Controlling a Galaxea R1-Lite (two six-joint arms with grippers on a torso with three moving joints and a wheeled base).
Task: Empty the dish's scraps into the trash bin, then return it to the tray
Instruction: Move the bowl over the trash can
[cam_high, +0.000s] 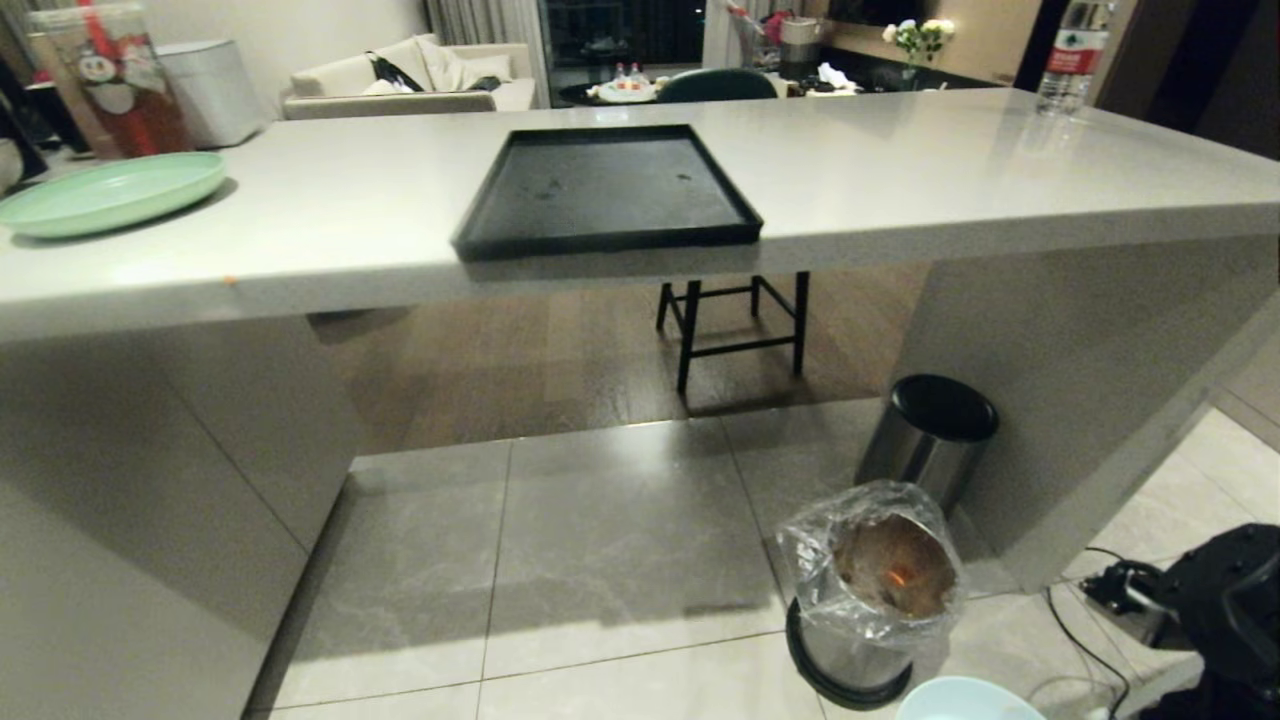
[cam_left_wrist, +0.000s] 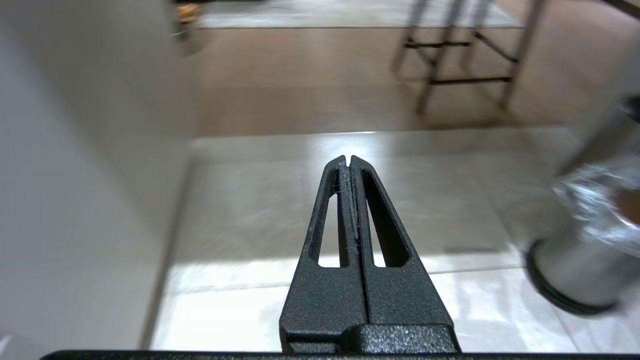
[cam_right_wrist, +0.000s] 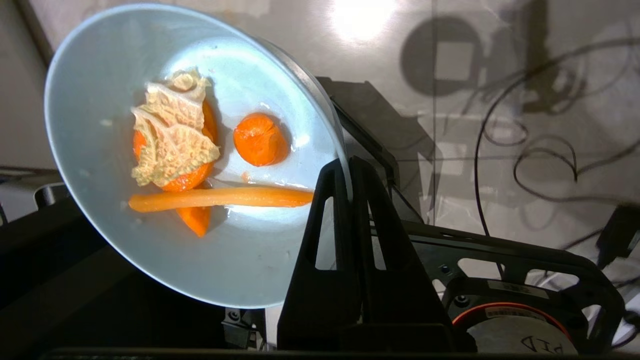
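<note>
My right gripper (cam_right_wrist: 345, 167) is shut on the rim of the dish (cam_right_wrist: 150, 255), a pale light-blue bowl held low over the floor. In it lie the scraps (cam_right_wrist: 175, 140): orange pieces, a long orange strip and a pale crinkled peel. In the head view only the dish's edge (cam_high: 965, 698) shows at the bottom, just in front of the trash bin (cam_high: 868, 600), a steel cylinder lined with a clear bag, also at the edge of the left wrist view as the trash bin (cam_left_wrist: 585, 240). The black tray (cam_high: 605, 190) lies bare on the counter. My left gripper (cam_left_wrist: 349, 161) hangs shut and holds nothing.
A black-lidded steel bin (cam_high: 930, 430) stands behind the lined one, against the counter's leg. A mint-green plate (cam_high: 110, 192) and a water bottle (cam_high: 1072, 55) are on the counter (cam_high: 900, 170). A stool (cam_high: 735, 320) stands beyond. Cables (cam_high: 1085, 640) trail on the floor by my base.
</note>
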